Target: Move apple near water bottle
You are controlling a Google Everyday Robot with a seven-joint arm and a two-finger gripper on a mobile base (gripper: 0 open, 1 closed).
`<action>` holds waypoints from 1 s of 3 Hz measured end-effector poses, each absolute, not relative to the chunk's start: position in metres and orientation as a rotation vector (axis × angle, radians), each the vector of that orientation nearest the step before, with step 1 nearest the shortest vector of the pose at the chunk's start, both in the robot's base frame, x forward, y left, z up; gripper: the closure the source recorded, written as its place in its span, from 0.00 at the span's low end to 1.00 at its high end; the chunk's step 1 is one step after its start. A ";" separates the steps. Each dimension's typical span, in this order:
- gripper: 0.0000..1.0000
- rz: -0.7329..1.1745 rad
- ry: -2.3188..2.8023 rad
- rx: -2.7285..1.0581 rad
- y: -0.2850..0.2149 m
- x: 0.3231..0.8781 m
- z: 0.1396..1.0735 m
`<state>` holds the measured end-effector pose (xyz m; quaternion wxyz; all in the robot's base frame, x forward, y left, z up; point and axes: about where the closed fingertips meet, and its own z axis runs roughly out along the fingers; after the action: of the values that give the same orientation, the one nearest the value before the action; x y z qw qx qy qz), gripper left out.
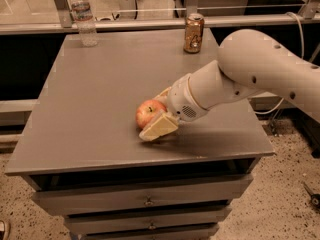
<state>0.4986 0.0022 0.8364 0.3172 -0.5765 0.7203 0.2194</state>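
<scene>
The red apple [148, 112] with yellowish patches sits on the grey table [100, 94], front of centre. My gripper [152, 115] reaches in from the right at table height and is open around the apple. One cream finger [159, 127] lies just in front of the apple, and the other shows behind it; the apple's right side is hidden by the wrist. The clear water bottle [83, 16] with a white cap stands upright at the table's far left corner, well away from the apple.
A brown-gold drink can [193, 32] stands at the table's far edge, right of centre. My bulky white arm [260, 69] hangs over the table's right side. Drawers sit below the front edge. A rail and glass run behind the table.
</scene>
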 end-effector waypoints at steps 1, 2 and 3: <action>0.61 0.589 1.898 -1.492 0.007 0.504 0.841; 0.84 0.547 1.890 -1.470 -0.003 0.515 0.860; 1.00 0.531 1.879 -1.465 -0.005 0.518 0.869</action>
<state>0.5181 -0.0049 0.8686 0.3431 -0.5635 0.7232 0.2044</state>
